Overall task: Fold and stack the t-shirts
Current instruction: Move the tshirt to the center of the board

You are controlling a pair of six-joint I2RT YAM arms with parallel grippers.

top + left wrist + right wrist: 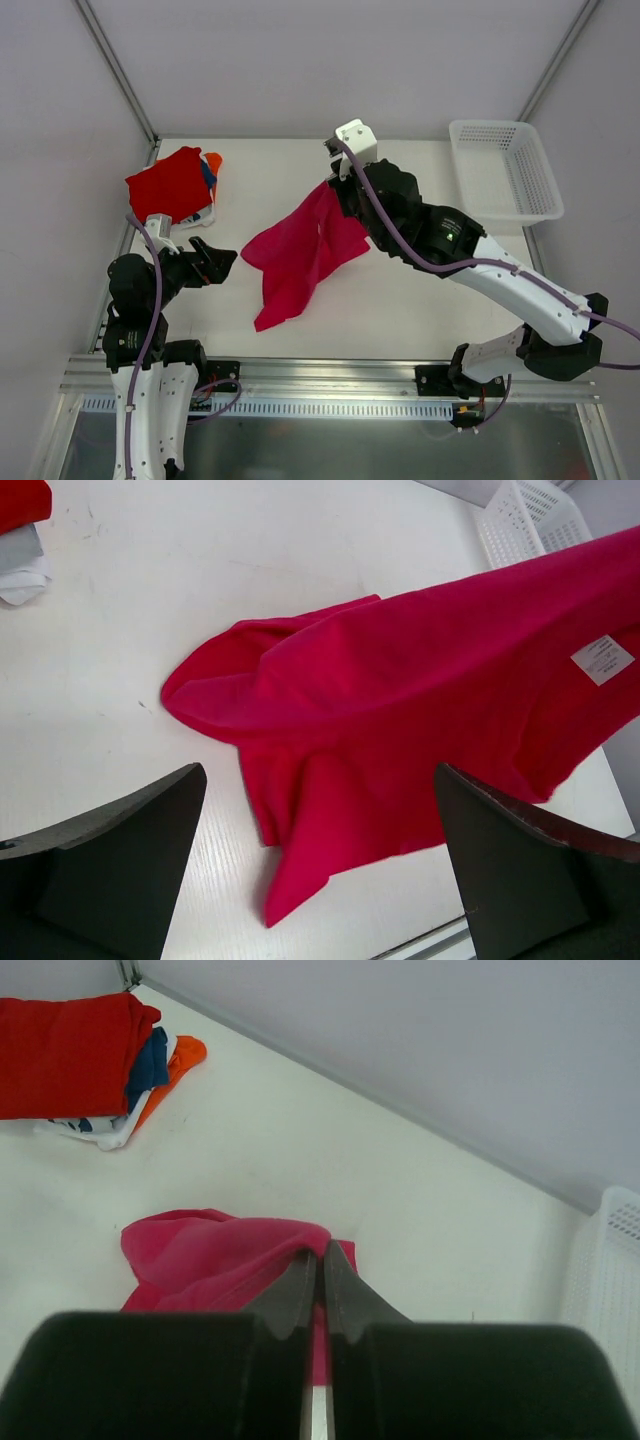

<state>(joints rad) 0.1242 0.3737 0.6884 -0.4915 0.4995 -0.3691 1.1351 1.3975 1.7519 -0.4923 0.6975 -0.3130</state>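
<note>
My right end effector (320, 1257) is clamped shut on a pinch of the pink shirt (300, 255), holding its far end up off the worktop (420, 310), while the rest trails down and lies crumpled toward the near left. My left end effector (222, 260) hangs wide open just left of the shirt's low end, holding nothing. The folded stack, red shirt (168, 183) on top, sits at the far left corner; the basket (505, 170) is far right. To do this step well, I judge I should take a second corner with the left, then draw the two apart so the cloth spreads flat and untwisted before any fold. Catching a doubled layer would bunch it.
</note>
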